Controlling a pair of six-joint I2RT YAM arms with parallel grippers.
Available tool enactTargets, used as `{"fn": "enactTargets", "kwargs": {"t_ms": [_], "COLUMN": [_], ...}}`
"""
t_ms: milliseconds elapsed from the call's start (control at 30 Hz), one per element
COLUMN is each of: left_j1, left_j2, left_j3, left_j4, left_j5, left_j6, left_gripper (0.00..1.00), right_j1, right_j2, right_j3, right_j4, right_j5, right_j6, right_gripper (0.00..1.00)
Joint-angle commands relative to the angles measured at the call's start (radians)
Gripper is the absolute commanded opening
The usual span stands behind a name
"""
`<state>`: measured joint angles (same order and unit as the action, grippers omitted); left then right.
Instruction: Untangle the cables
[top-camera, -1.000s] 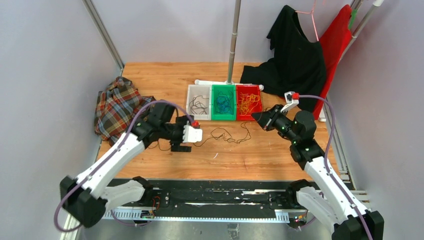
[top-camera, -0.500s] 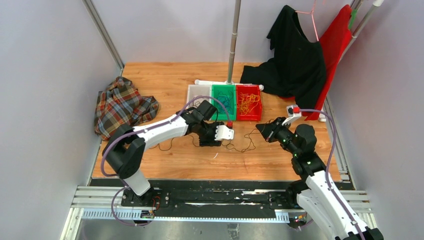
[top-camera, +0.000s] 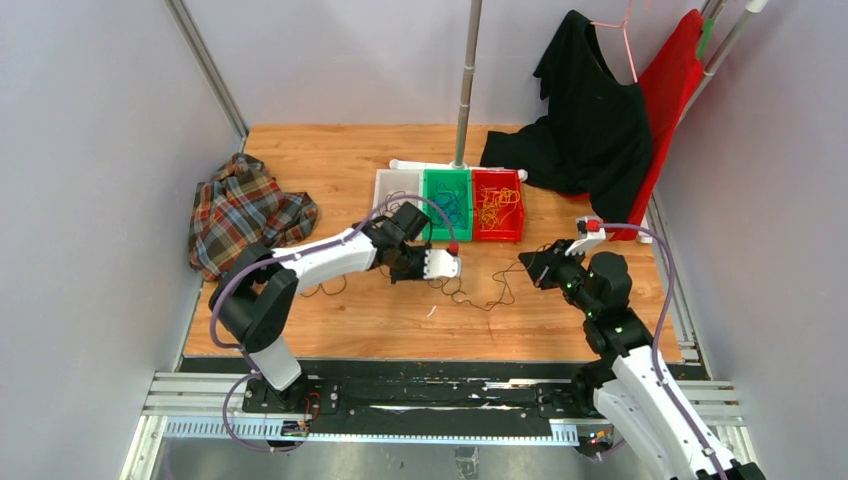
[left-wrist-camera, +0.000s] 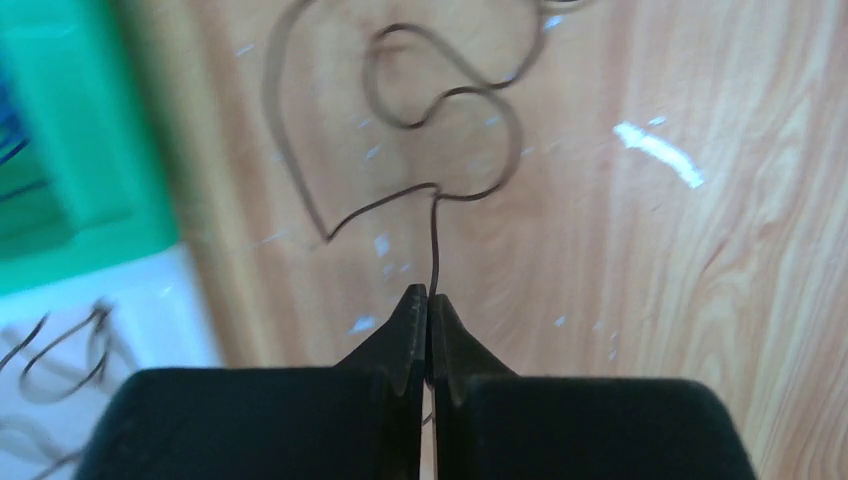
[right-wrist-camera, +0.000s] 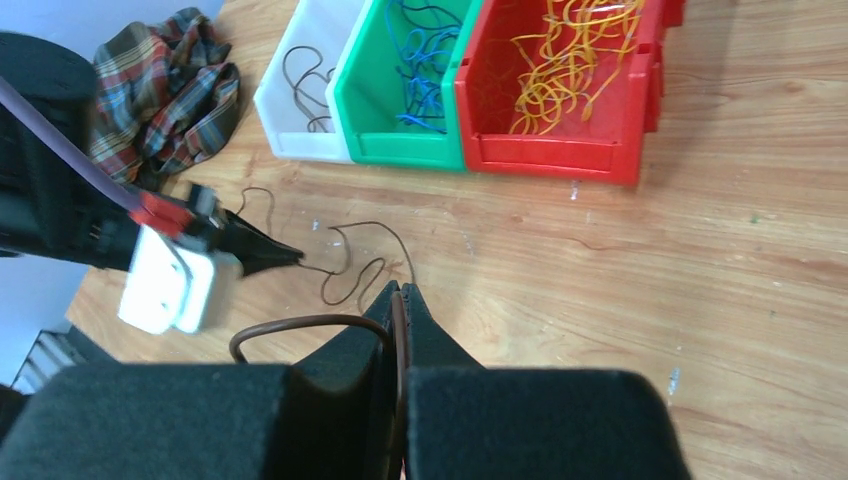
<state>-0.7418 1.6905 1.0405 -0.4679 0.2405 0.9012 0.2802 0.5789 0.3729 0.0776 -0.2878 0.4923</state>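
Observation:
A thin dark brown cable lies in loose curls on the wooden table, in front of the bins. My left gripper is shut on one stretch of it; in the left wrist view the strand runs straight out from the closed tips. My right gripper is shut on the cable too, with a brown loop bulging out beside its left finger. In the right wrist view the rest of the cable curls between my right gripper and the left gripper.
Three bins stand side by side behind the cable: white with dark wires, green with blue wires, red with yellow-orange wires. A plaid cloth lies at the left, a pole stands behind the bins, and black and red garments hang at the back right.
My left arm came down to the cable and its jaws closed on it. My right gripper drew slightly nearer, staying shut on the cable.

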Motion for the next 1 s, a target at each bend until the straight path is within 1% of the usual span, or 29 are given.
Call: {"fn": "enactTargets", "kwargs": {"t_ms": [0,33,133,200,300,367,433,500,600,700,833,967], "left_j1": [0.114,0.155,0.290,0.367,0.448,0.482,0.491,0.512,0.577,0.683,0.806,0.862], "left_j2": [-0.126,-0.160,-0.268,-0.344,-0.467,-0.548,-0.626,-0.668,-0.683,-0.690,-0.687,-0.667], "left_j3": [0.128,0.158,0.268,0.328,0.371,0.373,0.367,0.367,0.411,0.435,0.456,0.489], "left_j4": [-0.118,-0.149,-0.275,-0.347,-0.359,-0.319,-0.244,-0.167,-0.113,-0.038,0.056,0.118], "left_j5": [-0.050,-0.054,0.004,0.032,0.031,0.007,-0.057,-0.129,-0.192,-0.195,-0.191,-0.223], "left_j6": [-0.072,-0.109,-0.181,-0.181,-0.186,-0.185,-0.185,-0.187,-0.191,-0.213,-0.256,-0.326], "left_gripper": [0.01,0.01,0.01,0.01,0.01,0.01,0.01,0.01,0.00,0.00,0.01,0.00], "right_j1": [-0.020,-0.020,-0.022,-0.026,-0.026,-0.027,-0.030,-0.030,-0.038,-0.061,-0.120,-0.200], "right_j2": [-0.025,-0.021,0.008,0.027,0.041,0.046,0.055,0.067,0.073,0.052,0.037,0.028], "right_j3": [0.033,0.039,0.057,0.060,0.070,0.081,0.094,0.106,0.117,0.111,0.104,0.097], "right_j4": [-0.047,-0.070,-0.156,-0.187,-0.227,-0.254,-0.285,-0.318,-0.386,-0.424,-0.445,-0.462], "right_j5": [0.121,0.167,0.306,0.340,0.382,0.413,0.441,0.492,0.565,0.595,0.581,0.553], "right_j6": [-0.025,-0.022,-0.006,0.008,0.021,0.028,0.030,0.028,0.038,0.057,0.085,0.098], "right_gripper": [0.01,0.01,0.01,0.01,0.01,0.01,0.01,0.00,0.01,0.01,0.01,0.01]}}
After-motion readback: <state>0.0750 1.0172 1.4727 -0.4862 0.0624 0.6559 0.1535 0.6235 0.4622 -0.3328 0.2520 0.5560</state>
